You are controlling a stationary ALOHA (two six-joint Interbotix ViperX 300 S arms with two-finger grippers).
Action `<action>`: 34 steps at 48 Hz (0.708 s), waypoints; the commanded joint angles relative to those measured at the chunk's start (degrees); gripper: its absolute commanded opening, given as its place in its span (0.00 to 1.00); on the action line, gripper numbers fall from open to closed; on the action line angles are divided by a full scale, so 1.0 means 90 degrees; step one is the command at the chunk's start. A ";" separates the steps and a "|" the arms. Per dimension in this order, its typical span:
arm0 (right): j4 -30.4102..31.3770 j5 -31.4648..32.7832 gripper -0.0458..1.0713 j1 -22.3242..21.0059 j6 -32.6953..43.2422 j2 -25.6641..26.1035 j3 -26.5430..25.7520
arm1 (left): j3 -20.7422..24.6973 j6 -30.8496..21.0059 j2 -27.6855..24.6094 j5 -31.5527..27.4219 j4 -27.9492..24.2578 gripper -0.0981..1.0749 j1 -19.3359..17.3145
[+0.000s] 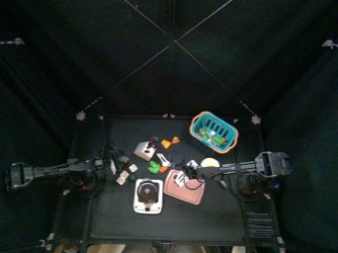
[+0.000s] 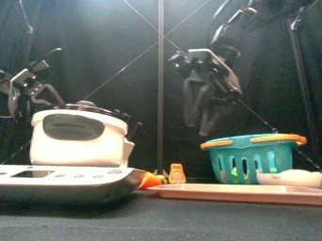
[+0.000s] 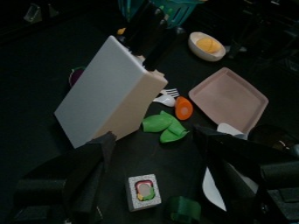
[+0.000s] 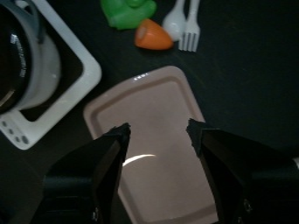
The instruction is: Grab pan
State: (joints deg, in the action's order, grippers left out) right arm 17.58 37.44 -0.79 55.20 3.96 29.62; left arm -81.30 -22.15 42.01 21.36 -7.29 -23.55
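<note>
The pan (image 2: 78,136) is a round pale vessel with a dark top. It sits on a white cooktop (image 2: 63,179) at the table's front left and shows from above as a dark circle (image 1: 148,190). In the right wrist view only the pan's edge (image 4: 17,61) shows. My right gripper (image 4: 158,131) hangs open over a pink tray (image 4: 152,101) just right of the cooktop, with nothing between its jaws. It is apart from the pan. My left gripper (image 3: 156,162) stands open above the table's left, holding nothing.
A teal basket (image 1: 214,131) stands at the back right. A white knife block (image 3: 111,96) lies behind the cooktop. An orange piece (image 4: 152,35), a white fork (image 4: 187,22) and green toys (image 4: 126,10) lie beyond the tray. A small sushi piece lies near the left gripper.
</note>
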 commanded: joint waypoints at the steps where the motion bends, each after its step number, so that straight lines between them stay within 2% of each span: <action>1: 0.0264 -0.0029 0.84 -0.0078 0.0518 0.0518 0.0498 | 0.0088 0.0010 -0.0010 0.0020 0.0000 0.97 -0.0020; 10: 0.0859 0.0000 0.84 -0.0078 0.1416 0.1006 0.1270 | 0.0088 0.0010 -0.0010 0.0020 0.0000 0.97 -0.0020; 17: 0.1104 0.0000 0.84 -0.0127 0.1836 0.1162 0.1699 | 0.0107 0.0010 -0.0010 0.0020 0.0000 0.97 -0.0020; 34: 0.1064 0.0000 0.82 -0.0312 0.1895 0.1074 0.2236 | 0.0107 0.0010 -0.0010 0.0020 0.0010 0.97 -0.0020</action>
State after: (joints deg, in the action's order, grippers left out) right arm 26.98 37.62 -2.99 72.07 12.83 49.75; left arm -81.30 -22.15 42.01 21.27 -7.29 -23.55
